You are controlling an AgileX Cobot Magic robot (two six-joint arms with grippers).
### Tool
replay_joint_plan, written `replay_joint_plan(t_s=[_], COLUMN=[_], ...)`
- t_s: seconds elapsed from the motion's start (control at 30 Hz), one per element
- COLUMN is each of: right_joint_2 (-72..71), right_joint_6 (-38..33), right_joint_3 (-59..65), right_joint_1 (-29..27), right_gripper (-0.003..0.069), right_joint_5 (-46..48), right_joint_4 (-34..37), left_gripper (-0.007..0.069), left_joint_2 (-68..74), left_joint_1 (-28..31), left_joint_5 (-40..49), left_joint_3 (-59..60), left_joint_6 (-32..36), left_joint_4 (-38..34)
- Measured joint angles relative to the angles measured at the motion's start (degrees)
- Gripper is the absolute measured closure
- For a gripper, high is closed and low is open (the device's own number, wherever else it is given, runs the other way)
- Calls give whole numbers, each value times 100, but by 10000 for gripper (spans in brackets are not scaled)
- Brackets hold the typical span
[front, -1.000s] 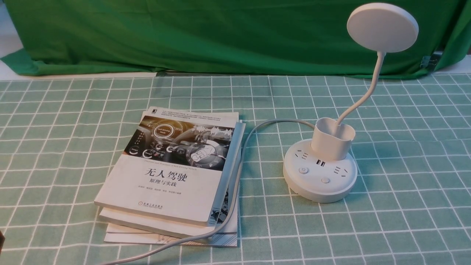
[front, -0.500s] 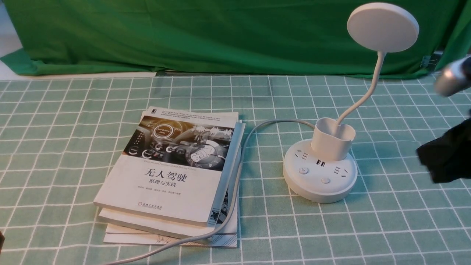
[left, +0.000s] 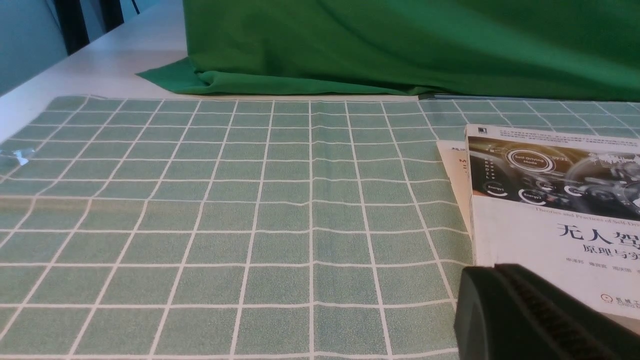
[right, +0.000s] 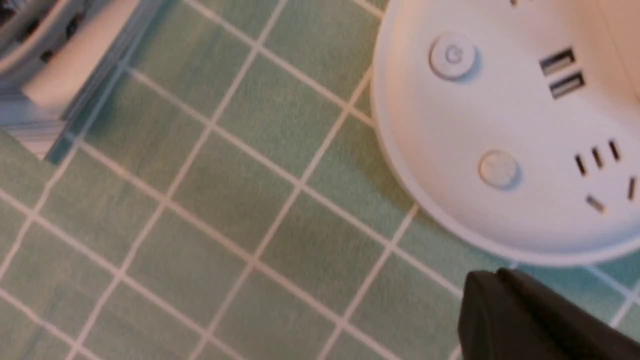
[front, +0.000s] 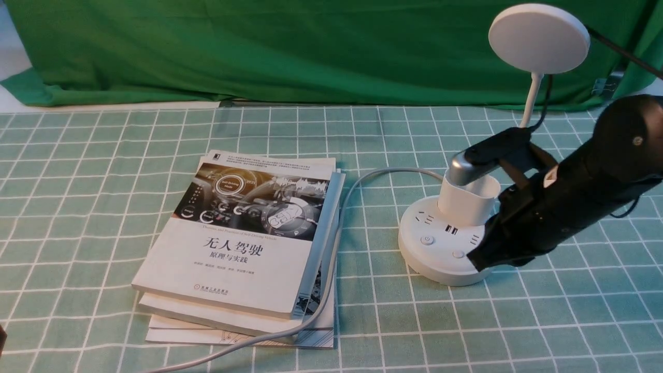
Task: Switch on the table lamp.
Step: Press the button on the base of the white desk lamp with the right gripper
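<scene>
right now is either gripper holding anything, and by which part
Nothing is held. The right gripper is shut and empty near the base of the table lamp; the left gripper grips nothing.

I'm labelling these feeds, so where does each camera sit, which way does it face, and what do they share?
Front view: between the arms, facing forward over the checked cloth to the green backdrop; shows the right arm, with the right claw by the lamp.
Left wrist view: low over the cloth, facing the backdrop; shows the left claw and the books.
Right wrist view: looking down on the lamp's base; shows the right claw's tip.
Shared: front and right wrist views both show the lamp's buttons; front and left wrist views both show the books.
</scene>
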Motion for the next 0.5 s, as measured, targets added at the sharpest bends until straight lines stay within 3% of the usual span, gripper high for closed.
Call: replay_joint_plan(t_s=[0.5], right_joint_2=[741], right_joint_6=[172], right_joint_3=[-213], right_joint_1=[82], right_gripper=[631], right_joint_5=[-943], right_joint_4=[-499], left_gripper=[603], left_joint_2=[0], left_joint_1=[0], left_joint_5=[0], left_joint_3=[0], left_joint_6=[0], left_joint_4=[0])
